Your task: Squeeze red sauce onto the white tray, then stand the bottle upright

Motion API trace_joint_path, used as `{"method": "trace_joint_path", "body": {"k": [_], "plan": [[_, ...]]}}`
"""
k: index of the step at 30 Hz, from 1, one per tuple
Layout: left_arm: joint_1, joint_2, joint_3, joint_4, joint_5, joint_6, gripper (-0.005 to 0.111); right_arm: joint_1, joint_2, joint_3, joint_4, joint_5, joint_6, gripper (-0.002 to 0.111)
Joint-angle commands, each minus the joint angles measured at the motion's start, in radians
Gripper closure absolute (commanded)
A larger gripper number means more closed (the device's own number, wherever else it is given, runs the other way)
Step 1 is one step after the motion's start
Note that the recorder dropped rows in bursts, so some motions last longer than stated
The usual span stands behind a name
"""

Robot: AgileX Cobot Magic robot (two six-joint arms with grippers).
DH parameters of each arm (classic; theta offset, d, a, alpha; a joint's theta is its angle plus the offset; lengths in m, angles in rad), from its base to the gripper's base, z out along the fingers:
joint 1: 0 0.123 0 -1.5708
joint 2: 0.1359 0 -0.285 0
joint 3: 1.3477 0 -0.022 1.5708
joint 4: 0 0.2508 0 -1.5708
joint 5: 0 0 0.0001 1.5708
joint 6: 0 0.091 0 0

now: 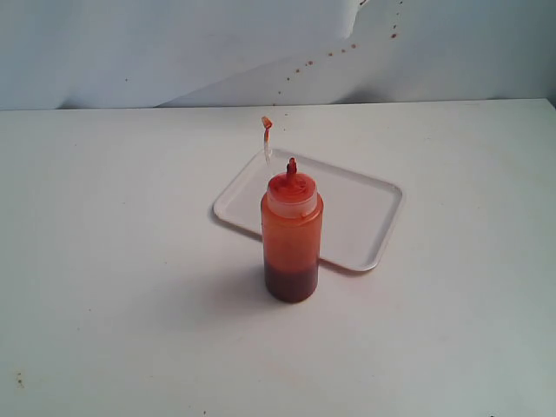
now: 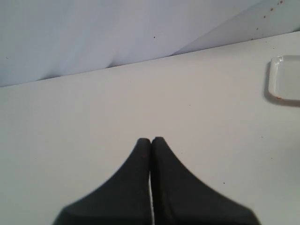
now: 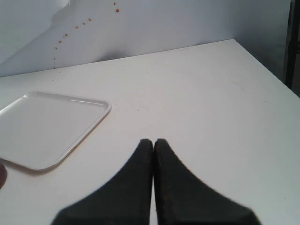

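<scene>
White table (image 1: 104,261) with the tray (image 1: 365,208) sitting flat near the middle. The bottle (image 1: 292,243) stands upright on the table right at the tray's near edge, nothing gripping it. Left gripper (image 2: 151,140) and right gripper (image 3: 153,141) are both pinched fully closed, empty, over bare table. Dark sauce (image 1: 291,282) is pooled in the bottle's bottom and the cap strap (image 1: 267,135) sticks up.
</scene>
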State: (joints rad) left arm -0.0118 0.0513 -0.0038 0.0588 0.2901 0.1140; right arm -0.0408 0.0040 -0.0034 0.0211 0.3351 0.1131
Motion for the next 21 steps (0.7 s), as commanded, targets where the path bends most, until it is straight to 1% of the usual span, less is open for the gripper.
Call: {"method": "trace_joint_path", "body": {"k": [1, 3, 6, 7, 10, 13, 15, 21], "plan": [[0.001, -0.001, 0.004, -0.017, -0.070, -0.001, 0.107, 0.002, -0.004, 0.003, 0.002, -0.002, -0.002, 0.108], [0.001, -0.001, 0.004, -0.067, -0.121, -0.004, 0.107, 0.002, -0.004, 0.003, 0.002, -0.002, -0.002, 0.108], [0.001, -0.001, 0.004, -0.216, -0.209, -0.009, 0.107, 0.002, -0.004, 0.003, 0.002, -0.002, -0.002, 0.108], [0.001, -0.001, 0.004, -0.297, -0.237, -0.009, 0.107, 0.002, -0.004, 0.003, 0.002, -0.002, -0.002, 0.108], [0.001, -0.001, 0.004, -0.403, -0.290, -0.009, 0.107, 0.002, -0.004, 0.003, 0.002, -0.002, -0.002, 0.108], [0.001, -0.001, 0.004, -0.450, -0.366, -0.009, 0.107, 0.002, -0.004, 0.003, 0.002, -0.002, -0.002, 0.108], [0.001, -0.001, 0.004, -0.453, -0.428, -0.018, 0.107, 0.002, -0.004, 0.003, 0.002, -0.002, -0.002, 0.108], [0.001, -0.001, 0.004, -0.453, -0.515, -0.219, 0.107, 0.002, -0.004, 0.003, 0.002, -0.002, -0.002, 0.108]]}}
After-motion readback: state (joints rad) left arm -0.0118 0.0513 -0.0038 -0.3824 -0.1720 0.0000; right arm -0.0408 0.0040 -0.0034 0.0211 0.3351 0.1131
